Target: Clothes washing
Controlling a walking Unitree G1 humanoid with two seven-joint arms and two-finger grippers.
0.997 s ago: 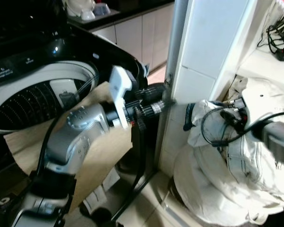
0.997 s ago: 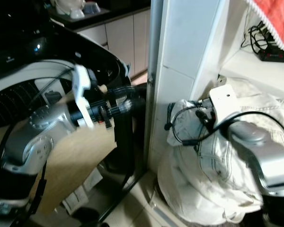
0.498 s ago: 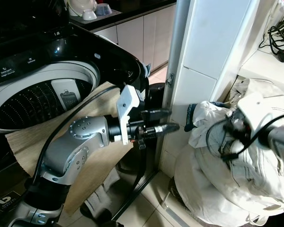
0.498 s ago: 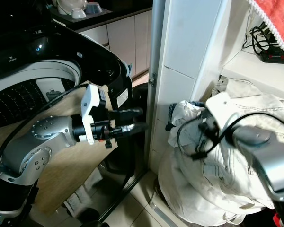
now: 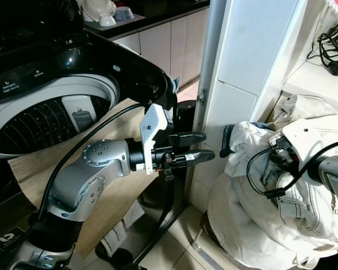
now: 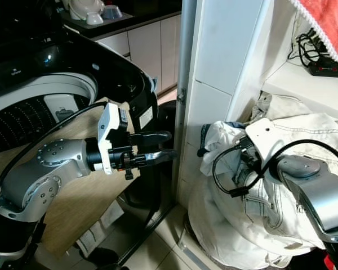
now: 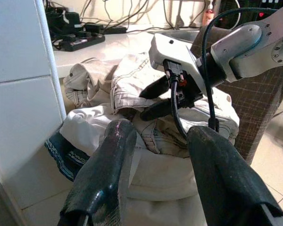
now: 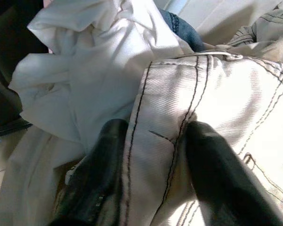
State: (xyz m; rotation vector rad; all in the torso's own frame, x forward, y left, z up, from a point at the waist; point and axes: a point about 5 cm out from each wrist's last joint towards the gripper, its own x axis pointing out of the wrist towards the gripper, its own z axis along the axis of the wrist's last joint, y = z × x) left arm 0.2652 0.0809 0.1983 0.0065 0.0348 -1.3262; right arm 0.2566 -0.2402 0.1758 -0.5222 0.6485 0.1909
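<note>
Two views from the head: left gripper (image 5: pixel 200 146) empty, fingers parted, level before the white pillar (image 5: pixel 236 73), washer (image 5: pixel 50 112) behind it. Right gripper (image 6: pixel 253 169) buried in the laundry pile (image 6: pixel 253 225). Right wrist: fingers (image 8: pixel 99 174) astride a cream denim fold (image 8: pixel 203 108), spread.

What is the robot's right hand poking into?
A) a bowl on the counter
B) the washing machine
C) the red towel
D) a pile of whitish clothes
D: the right gripper has its black fingers spread on either side of a fold of stitched cream fabric in the clothes pile.
</note>
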